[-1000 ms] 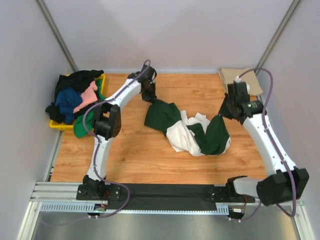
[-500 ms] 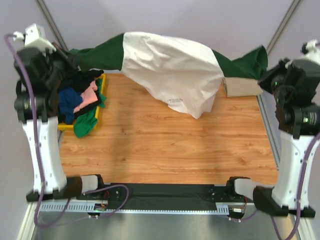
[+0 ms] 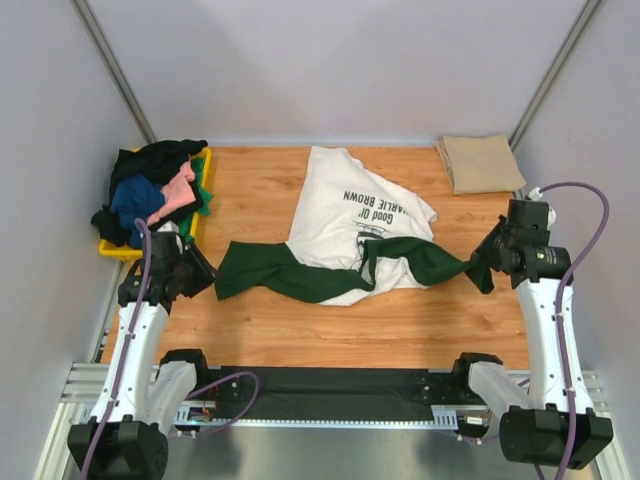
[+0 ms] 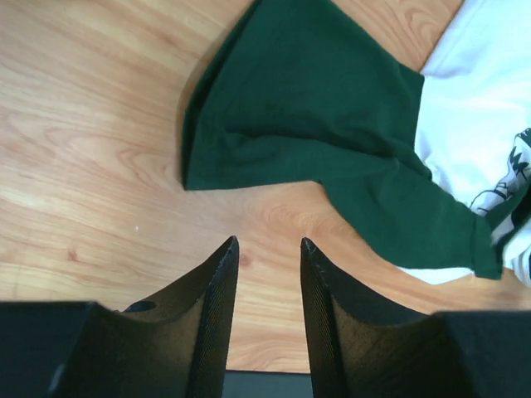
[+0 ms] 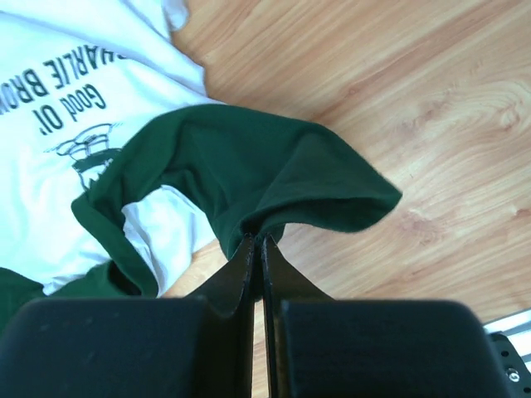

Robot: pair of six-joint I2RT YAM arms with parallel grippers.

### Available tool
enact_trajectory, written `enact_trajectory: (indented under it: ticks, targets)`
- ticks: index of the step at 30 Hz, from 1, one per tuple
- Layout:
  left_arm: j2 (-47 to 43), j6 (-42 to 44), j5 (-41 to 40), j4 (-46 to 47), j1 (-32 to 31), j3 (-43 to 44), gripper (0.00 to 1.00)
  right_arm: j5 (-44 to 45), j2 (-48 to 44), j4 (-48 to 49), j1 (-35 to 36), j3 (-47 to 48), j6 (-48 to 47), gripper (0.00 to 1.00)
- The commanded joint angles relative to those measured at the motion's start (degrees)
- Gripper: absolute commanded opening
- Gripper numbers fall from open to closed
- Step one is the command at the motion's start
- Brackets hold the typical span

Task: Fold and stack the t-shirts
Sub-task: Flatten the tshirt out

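Wood-grain tabletop [image 3: 300, 320] sits inside a grey-walled booth. Nearest, the left gripper [image 4: 268, 245] hovers over bare wood with its fingers parted, grasping nothing. One dark green sleeve [image 4: 299, 108] lies just ahead of its tips, not touching them. The right gripper [image 5: 259, 240] is clenched on the other green sleeve [image 5: 249, 166]. Between the two grippers the cream t-shirt [image 3: 345, 210] lies spread, print up. Farther out beyond the right gripper rests the folded tan t-shirt [image 3: 480, 162]. Beyond the left gripper, a heap of tees [image 3: 150, 190] fills the yellow tray [image 3: 115, 250].
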Motion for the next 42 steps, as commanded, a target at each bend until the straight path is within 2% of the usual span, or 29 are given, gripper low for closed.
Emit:
enact_trajectory:
  ticks: [1, 6, 9, 12, 13, 14, 15, 17, 18, 19, 21, 24, 25, 26, 27, 29, 32, 35, 36, 38, 39, 41, 42]
  targets:
    - [-4.7, -3.1, 3.7, 6.2, -0.1, -0.4, 0.45, -1.8, -3.0, 4.8, -0.3, 0.1, 0.5, 0.0]
    - [-1.1, -2.3, 4.4, 8.5, -1.5, 0.8, 0.48, -9.9, -5.7, 6.3, 0.5, -5.8, 2.2, 0.0]
    - [2.0, -1.8, 4.0, 10.8, -5.9, 2.4, 0.48, -10.4, -7.9, 8.1, 7.6, -9.4, 6.0, 0.0]
    - [3.7, -1.5, -0.5, 11.5, -13.6, 4.7, 0.48, -6.5, -8.5, 12.9, 22.5, -11.3, 12.7, 0.0]
    - [3.9, -0.7, -1.8, 11.5, -16.6, 6.0, 0.48, -5.5, -7.7, 16.6, 32.5, -11.4, 14.1, 0.0]
    - [4.0, -0.4, -3.3, 11.4, -17.5, 6.6, 0.48, -0.5, -6.5, 18.4, 37.8, -10.8, 16.3, 0.0]
    - [4.0, 0.1, -3.7, 10.2, -17.8, 7.6, 0.48, 2.0, -2.7, 21.4, 48.0, -8.1, 16.9, 0.0]
    - [2.6, 1.4, -6.4, 8.7, -17.7, 8.5, 0.48, 10.2, 3.1, 22.7, 57.9, -3.3, 15.8, 0.0]
    - [1.8, 2.1, -7.9, 5.9, -17.7, 9.8, 0.48, 12.6, 10.3, 21.9, 61.9, 0.5, 14.9, 0.0]
    - [1.1, 3.5, -9.5, 4.5, -17.7, 10.4, 0.48, 14.4, 14.1, 21.1, 68.2, 7.0, 13.8, 0.0]
    - [-1.4, 4.6, -12.4, 0.9, -17.6, 12.1, 0.51, 17.3, 24.3, 19.4, 73.3, 13.7, 11.3, 0.0]
    - [-4.7, 5.2, -14.7, -3.3, -17.6, 13.3, 0.56, 17.5, 33.8, 17.9, 74.3, 21.0, 10.9, 0.0]
    - [-5.5, 5.0, -14.8, -4.0, -17.5, 13.1, 0.57, 17.0, 35.6, 17.3, 74.2, 22.4, 10.6, 0.09]
    - [-6.2, 4.6, -13.9, -4.5, -17.5, 12.9, 0.57, 16.8, 37.1, 16.4, 74.2, 24.6, 10.1, 0.52]
    - [-7.3, 4.2, -13.1, -5.2, -17.5, 12.0, 0.58, 17.7, 39.2, 13.9, 74.2, 25.5, 10.0, 0.67]
    - [-8.6, 2.3, -10.2, -5.7, -17.5, 10.4, 0.58, 20.7, 39.5, 11.6, 74.0, 26.6, 9.9, 0.88]
    - [-9.8, 0.2, -5.6, -4.5, -17.5, 5.5, 0.58, 22.8, 36.9, 9.1, 71.5, 25.1, 8.8, 0.91]
    - [-10.6, -2.4, -2.2, -0.2, -17.5, -0.7, 0.58, 20.5, 28.8, 9.0, 64.5, 19.1, 8.5, 0.9]
    - [-10.4, -2.9, -1.7, 0.4, -17.6, -1.7, 0.57, 19.2, 27.2, 9.9, 59.5, 15.2, 8.4, 0.9]
    - [-9.1, -4.4, -1.2, 2.3, -17.6, -4.2, 0.57, 14.9, 23.2, 10.7, 53.9, 11.6, 7.3, 0.88]
    - [-8.6, -4.8, -0.7, 3.4, -17.7, -5.2, 0.56, 13.7, 22.4, 11.7, 48.4, 9.6, 6.8, 0.87]
    - [-6.7, -6.3, 0.7, 7.0, -17.8, -8.1, 0.56, 9.6, 20.7, 12.5, 43.2, 5.4, 5.3, 0.85]
    - [-5.9, -6.6, 0.7, 8.3, -18.1, -9.0, 0.56, 8.0, 20.5, 13.8, 38.0, 4.4, 4.8, 0.85]
